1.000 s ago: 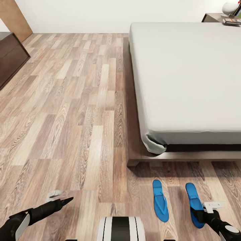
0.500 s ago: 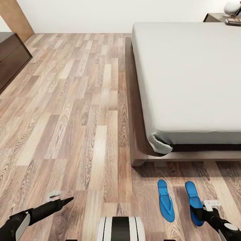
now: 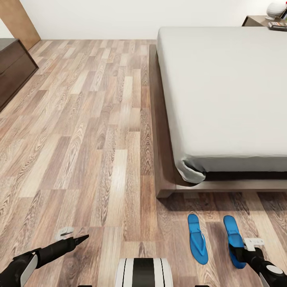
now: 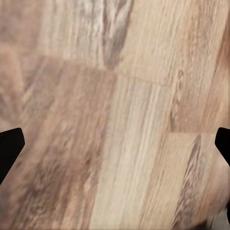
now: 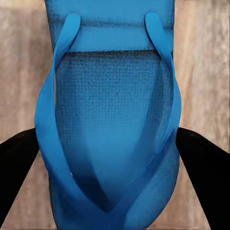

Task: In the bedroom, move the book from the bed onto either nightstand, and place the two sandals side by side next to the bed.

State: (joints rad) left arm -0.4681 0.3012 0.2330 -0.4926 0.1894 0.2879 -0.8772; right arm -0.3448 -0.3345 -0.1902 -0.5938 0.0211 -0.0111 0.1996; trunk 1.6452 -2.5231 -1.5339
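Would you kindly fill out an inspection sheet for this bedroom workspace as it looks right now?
Surface: wood-plank floor.
Job's things: two blue sandals, left sandal lying on the floor at the bed's foot and right sandal held in the right gripper; nightstand in the far corner carries small items, too small to identify.
Clutter: nothing seen.
Grippers: left gripper open over bare floor; right gripper holding the right sandal.
Cables: nothing seen.
Surroundings: dark cabinet, white wall.

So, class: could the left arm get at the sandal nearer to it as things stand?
Probably not without moving: the left pincer hangs over bare floor, apart from that sandal, with the robot's trunk between them.
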